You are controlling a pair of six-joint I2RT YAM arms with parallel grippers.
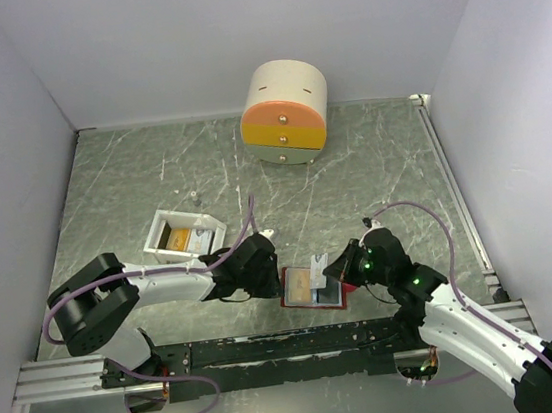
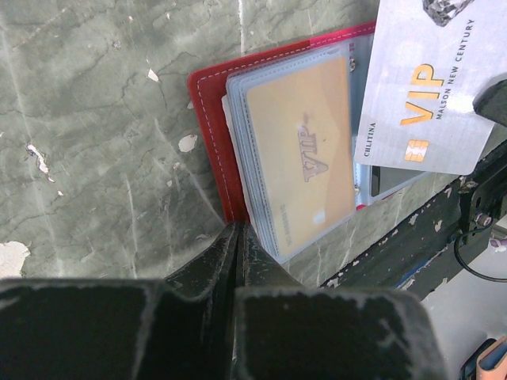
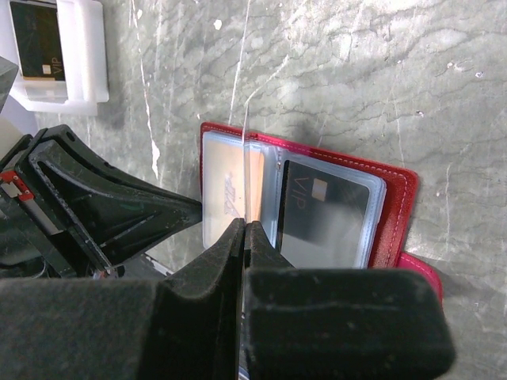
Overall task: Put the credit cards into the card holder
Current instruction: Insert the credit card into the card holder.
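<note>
The holder point(image 2: 210, 127) is laid open on the surface point(image 1: 372, 164), near its front edge, between the two grippers. The left gripper point(image 2: 238, 228) is closed, its tips set against the holder's red corner; whether the cover is pinched cannot be told. A gold card point(image 2: 301, 150) is seen in the clear sleeve just beyond those tips. The right gripper point(image 3: 245, 226) is clamped on a silver card point(image 2: 424, 87), which is held on edge over the open sleeves, about the middle fold. A dark card point(image 3: 325, 214) is lodged in the sleeve on the holder's other side. A black card point(image 3: 36, 38) is kept in the white tray point(image 1: 163, 225), beyond the left gripper.
</note>
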